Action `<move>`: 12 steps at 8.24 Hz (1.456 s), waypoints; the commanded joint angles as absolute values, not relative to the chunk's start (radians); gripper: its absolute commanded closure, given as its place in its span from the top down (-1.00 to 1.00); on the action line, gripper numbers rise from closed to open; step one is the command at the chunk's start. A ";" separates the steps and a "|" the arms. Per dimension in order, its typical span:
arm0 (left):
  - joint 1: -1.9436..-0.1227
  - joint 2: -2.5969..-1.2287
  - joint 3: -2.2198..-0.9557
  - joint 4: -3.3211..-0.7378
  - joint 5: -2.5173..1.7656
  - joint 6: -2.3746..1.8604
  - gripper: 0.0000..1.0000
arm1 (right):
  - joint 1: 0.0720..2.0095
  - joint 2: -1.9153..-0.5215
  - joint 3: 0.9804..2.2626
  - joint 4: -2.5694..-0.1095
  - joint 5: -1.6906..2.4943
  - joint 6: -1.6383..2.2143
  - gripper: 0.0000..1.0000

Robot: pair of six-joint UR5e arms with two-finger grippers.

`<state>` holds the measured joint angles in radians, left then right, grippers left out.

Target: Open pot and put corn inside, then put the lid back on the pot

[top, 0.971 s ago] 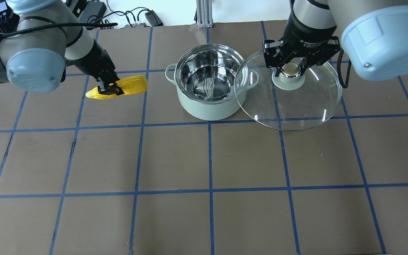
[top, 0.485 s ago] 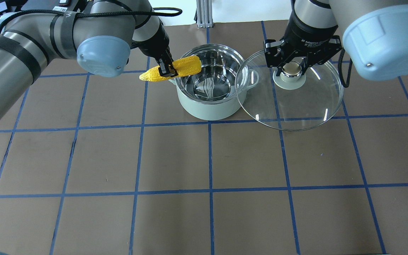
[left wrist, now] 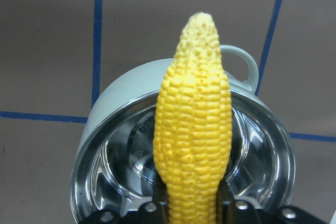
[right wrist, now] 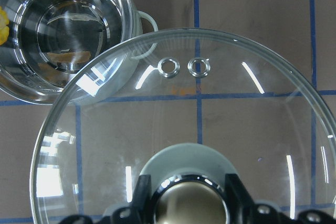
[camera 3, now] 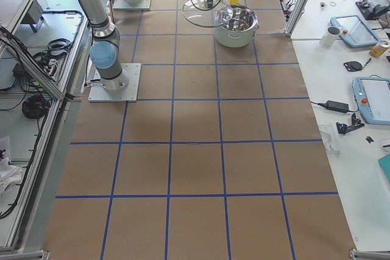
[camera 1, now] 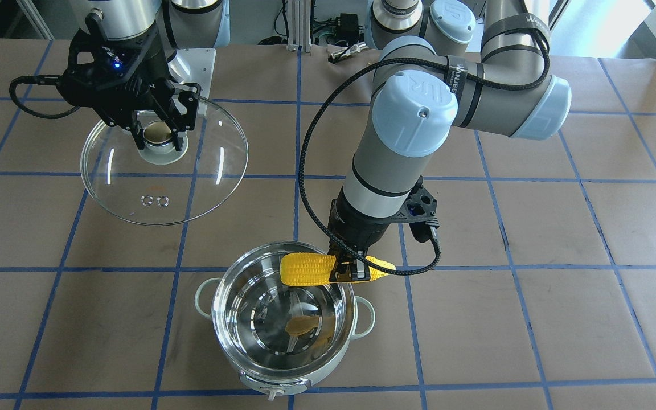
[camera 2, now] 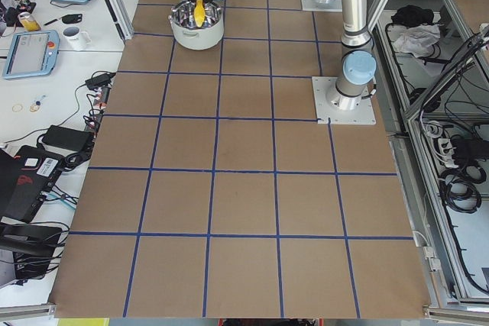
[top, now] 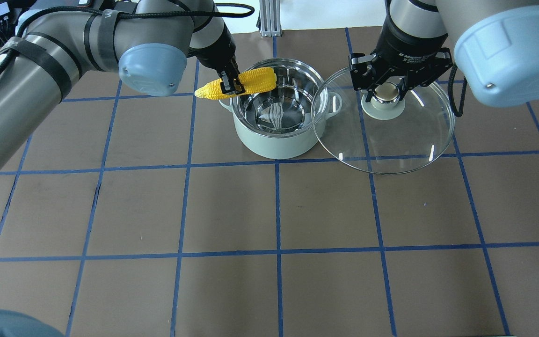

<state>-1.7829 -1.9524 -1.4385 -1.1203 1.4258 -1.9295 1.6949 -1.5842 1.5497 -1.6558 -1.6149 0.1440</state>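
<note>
The left gripper (top: 232,87) is clamping the corn (top: 257,80) across its length, nearer the pointed end. It is holding the cob roughly level above the pot (top: 274,146). The blunt end is projecting over the open mouth, while the tip is lying outside the rim on the left-handle side. This hold is presenting the thick end to the opening first. Because the cob spans about the width of the pot, it probably needs to travel further inward, or tilt, before release.

The right gripper (top: 384,91) is closed around the knob (top: 385,92) of the lid (top: 391,145) and is holding the lid beside the pot on its right. The glass edge is overlapping the pot's right handle in the overhead view, so the lid appears to be hanging clear of the tabletop (top: 269,210). This position is leaving the mouth unobstructed and keeping the lid close for refitting.

The pot is standing upright on the tabletop. It is containing nothing; the steel lining is showing only reflections, including a yellow one of the corn.
</note>
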 commanded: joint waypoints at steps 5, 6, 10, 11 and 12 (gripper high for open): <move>-1.859 -2.117 -1.318 -1.023 1.476 -1.931 -0.86 | 1.660 -1.600 1.551 -1.623 -1.611 0.130 -0.42; -1.871 -2.140 -1.319 -0.975 1.476 -1.927 -0.86 | 1.660 -1.600 1.552 -1.623 -1.609 0.130 -0.42; -1.882 -2.152 -1.327 -0.971 1.477 -1.928 -0.84 | 1.660 -1.600 1.552 -1.618 -1.609 0.121 -0.43; -1.881 -2.152 -1.327 -0.971 1.477 -1.933 -0.83 | 1.660 -1.600 1.554 -1.618 -1.609 0.121 -0.43; -1.885 -2.152 -1.328 -0.971 1.477 -1.940 -0.77 | 1.660 -1.600 1.554 -1.618 -1.609 0.121 -0.43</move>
<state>-1.8810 -2.1515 -1.3267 -0.9714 1.4773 -1.9298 1.6598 -1.5999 1.5532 -1.6187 -1.6092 0.1215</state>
